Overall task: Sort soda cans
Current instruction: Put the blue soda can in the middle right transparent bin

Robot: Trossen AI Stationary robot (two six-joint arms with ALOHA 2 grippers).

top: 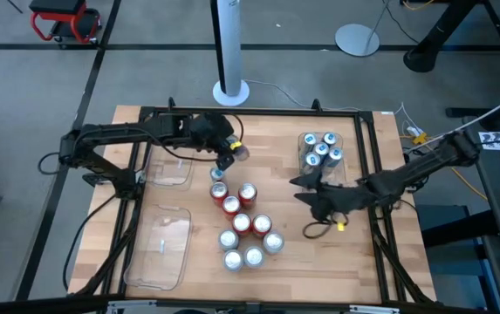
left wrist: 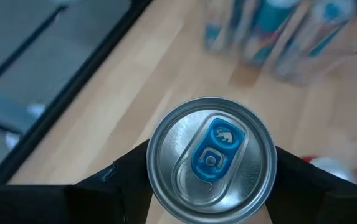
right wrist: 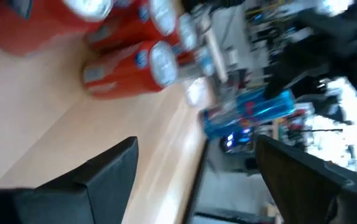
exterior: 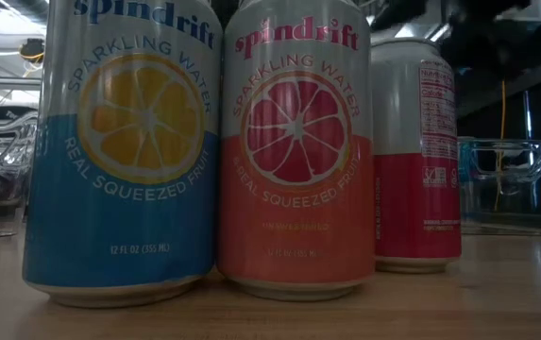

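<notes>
From above, the left hand [top: 229,153] pinches a blue-tabbed can [top: 238,151] at the desk's [top: 197,270] 12 o'clock side, its arm folded in from 9 o'clock. The right hand [top: 300,187], fingers spread and holding nothing, reaches in from 3 o'clock beside the clear tray [top: 347,144] of blue cans [top: 322,148]; red and silver cans [top: 244,222] cluster at centre.

Level view: a lemon can [exterior: 124,146], a grapefruit can [exterior: 295,146], and a third can [exterior: 417,156] behind.

Left wrist: dark fingers [left wrist: 125,171] clamp the silver-topped can [left wrist: 210,158].

Right wrist: spread fingers [right wrist: 113,165], red cans [right wrist: 128,68] beyond.

blue can [exterior: 124,151] "spindrift SPARKLING WATER", pink can [exterior: 295,151] the same
</notes>
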